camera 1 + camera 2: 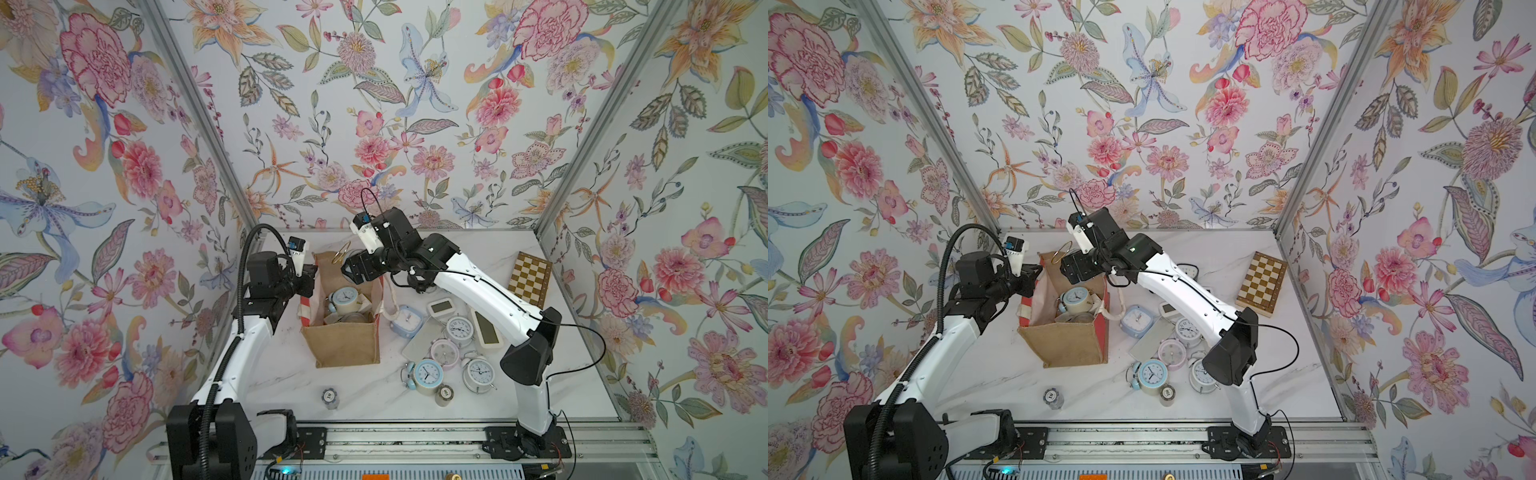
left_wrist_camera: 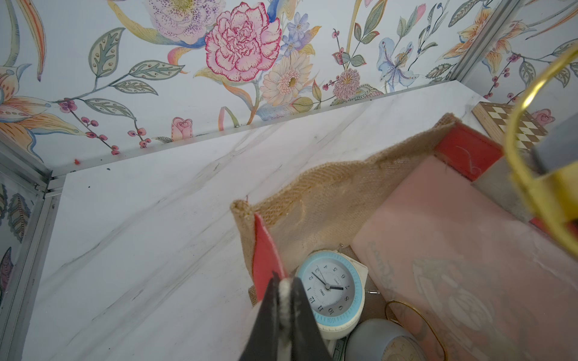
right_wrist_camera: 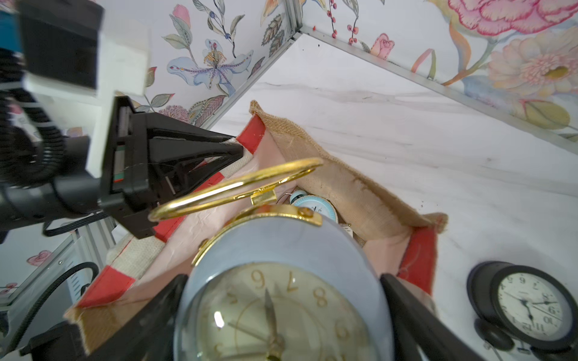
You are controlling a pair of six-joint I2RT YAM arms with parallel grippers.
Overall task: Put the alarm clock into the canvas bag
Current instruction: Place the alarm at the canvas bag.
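The canvas bag (image 1: 345, 345) (image 1: 1071, 345) stands upright and open on the left part of the table, tan with red-and-white striped sides. My left gripper (image 1: 309, 274) (image 2: 284, 284) is shut on the white band at the rim of its left side, holding the mouth open. My right gripper (image 1: 347, 270) (image 3: 281, 297) is shut on a grey-blue alarm clock (image 3: 281, 250) with a gold ring handle (image 1: 338, 253), held just above the bag's far rim. Inside the bag lies a cream clock with a light-blue rim (image 1: 345, 297) (image 2: 331, 287), beside other clocks.
A heap of several clocks (image 1: 440, 353) lies on the marble table right of the bag, under my right arm. A chessboard (image 1: 530, 278) lies at the back right. A black clock (image 3: 528, 306) stands right of the bag. A small round jar (image 1: 330, 397) sits near the front edge.
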